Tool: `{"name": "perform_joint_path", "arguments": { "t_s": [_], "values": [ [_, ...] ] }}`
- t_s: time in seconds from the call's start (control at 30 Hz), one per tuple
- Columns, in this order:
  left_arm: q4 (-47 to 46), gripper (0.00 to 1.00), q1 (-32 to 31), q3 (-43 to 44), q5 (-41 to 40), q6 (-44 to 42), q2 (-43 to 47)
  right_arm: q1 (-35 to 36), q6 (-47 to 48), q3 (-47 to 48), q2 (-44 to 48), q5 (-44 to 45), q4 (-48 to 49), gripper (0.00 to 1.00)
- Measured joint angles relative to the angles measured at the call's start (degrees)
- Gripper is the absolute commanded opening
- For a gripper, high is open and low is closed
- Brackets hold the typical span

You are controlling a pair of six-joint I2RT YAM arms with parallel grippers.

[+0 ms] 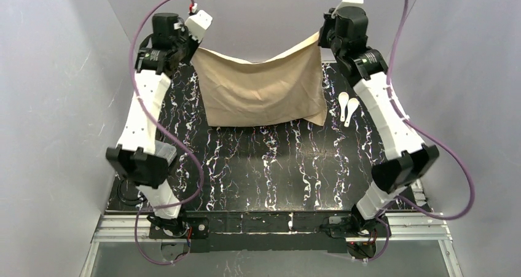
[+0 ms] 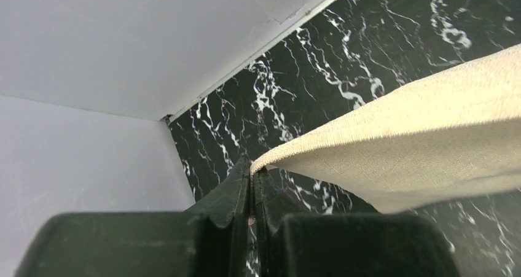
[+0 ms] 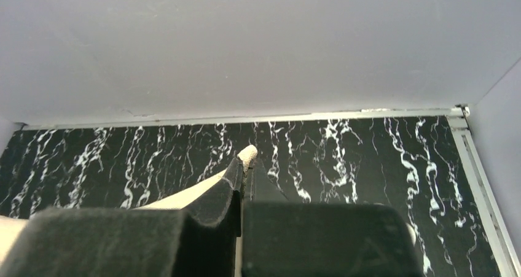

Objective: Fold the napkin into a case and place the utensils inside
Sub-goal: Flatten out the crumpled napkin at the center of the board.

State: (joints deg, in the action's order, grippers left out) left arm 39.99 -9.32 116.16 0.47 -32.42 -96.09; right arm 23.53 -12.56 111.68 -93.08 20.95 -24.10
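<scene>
Our left arm [image 1: 146, 111] and right arm [image 1: 387, 111] reach up from the near edge of the tabletop [image 1: 264, 179]. Our left hand [image 2: 252, 171] is pinching one far corner of the napkin [image 1: 264, 93]. Our right hand [image 3: 244, 161] is pinching the other far corner. We hold both corners up high, so the cloth sags in the middle like a hammock, and its near edge looks to rest on the tabletop. We think this is so we can spread it out flat. The utensils [image 1: 347, 108] lie side by side just right of the napkin, out of the way. Nothing is folded yet.
</scene>
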Motion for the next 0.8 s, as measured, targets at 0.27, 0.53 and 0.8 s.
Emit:
{"name": "perform_joint_path", "arguments": {
  "t_s": [0.27,0.53,0.8],
  "values": [
    [-4.7,0.0,-2.5,20.2,-4.9,-2.3,-19.2,-3.8,0.6,12.8,-13.0,-4.4,2.5,0.01],
    [-22.7,0.0,-6.0,15.4,-8.2,-8.0,-13.8,-5.2,0.3,13.6,-10.3,-9.8,10.8,0.01],
    [-32.9,0.0,-5.8,-13.5,-4.4,-8.5,15.6,-5.1,-1.3,-12.1,13.4,-12.9,14.9,0.01]
  ]
}}
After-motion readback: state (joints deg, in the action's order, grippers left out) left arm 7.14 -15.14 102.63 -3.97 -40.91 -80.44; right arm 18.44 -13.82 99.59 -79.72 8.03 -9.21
